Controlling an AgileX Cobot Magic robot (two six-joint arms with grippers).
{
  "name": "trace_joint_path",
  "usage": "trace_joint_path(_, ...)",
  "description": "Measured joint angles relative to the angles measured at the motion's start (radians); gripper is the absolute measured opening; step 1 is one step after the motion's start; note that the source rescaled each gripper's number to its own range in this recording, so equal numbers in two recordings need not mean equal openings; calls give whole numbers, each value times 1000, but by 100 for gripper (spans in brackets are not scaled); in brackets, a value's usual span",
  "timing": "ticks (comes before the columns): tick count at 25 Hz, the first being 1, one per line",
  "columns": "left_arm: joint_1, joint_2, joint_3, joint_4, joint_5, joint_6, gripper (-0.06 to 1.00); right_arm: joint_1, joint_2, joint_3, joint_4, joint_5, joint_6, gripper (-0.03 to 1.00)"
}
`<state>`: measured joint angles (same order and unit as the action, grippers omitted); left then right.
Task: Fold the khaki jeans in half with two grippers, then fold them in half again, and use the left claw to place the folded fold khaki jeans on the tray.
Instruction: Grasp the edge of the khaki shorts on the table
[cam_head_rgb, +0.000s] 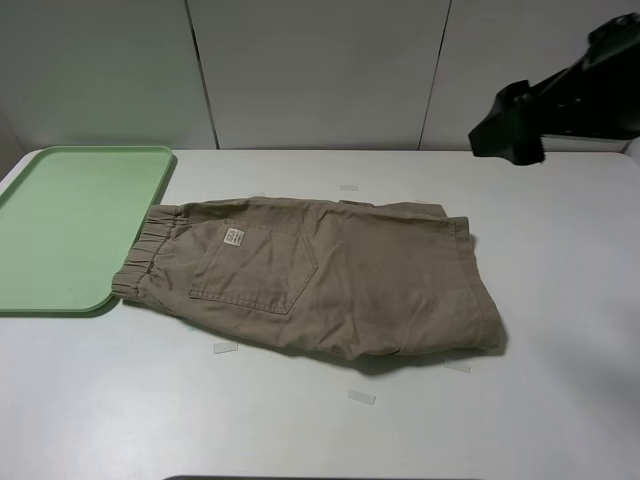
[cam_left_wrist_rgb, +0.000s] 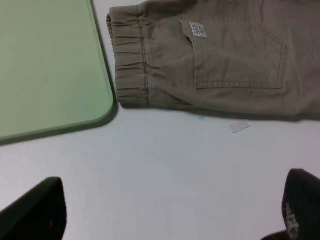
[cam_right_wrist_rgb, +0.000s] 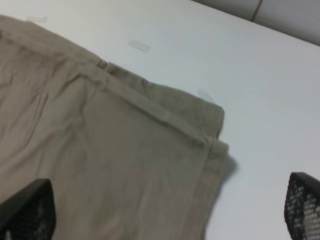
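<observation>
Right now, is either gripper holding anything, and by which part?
Nothing is held. The left gripper and the right gripper both stand open and empty, and the khaki jeans lie loose on the table.

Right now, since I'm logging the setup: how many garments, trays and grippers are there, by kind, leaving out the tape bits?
Garments: 1, the khaki jeans
Trays: 1, the tray
Grippers: 2, the left gripper and the right gripper
Total: 4

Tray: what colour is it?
The tray is pale mint green; exterior high view shows it best.
</observation>
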<state>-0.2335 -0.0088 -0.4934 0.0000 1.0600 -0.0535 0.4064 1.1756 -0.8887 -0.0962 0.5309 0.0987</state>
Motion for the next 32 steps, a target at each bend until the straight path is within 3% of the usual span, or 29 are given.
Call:
trace_joint_path(5,0,0,0,0,0,0,89,-69,189,-73,55,-72,-4,100)
trace_joint_path(10,0,0,0,0,0,0,89,-150,350,-135,148,-64,-57,97)
trace_joint_path(17,0,0,0,0,0,0,89,-269,480,-141,342,-23,-268,96)
trace_joint_path(22,0,0,0,0,0,0,89,-332,551,-141,487,13,-480,95)
trace_joint_path(29,0,0,0,0,0,0,89,-346,630,-142,669,74,-793,95)
trace_joint_path(32,0,0,0,0,0,0,89,-346,667,-143,719,98,-861,95)
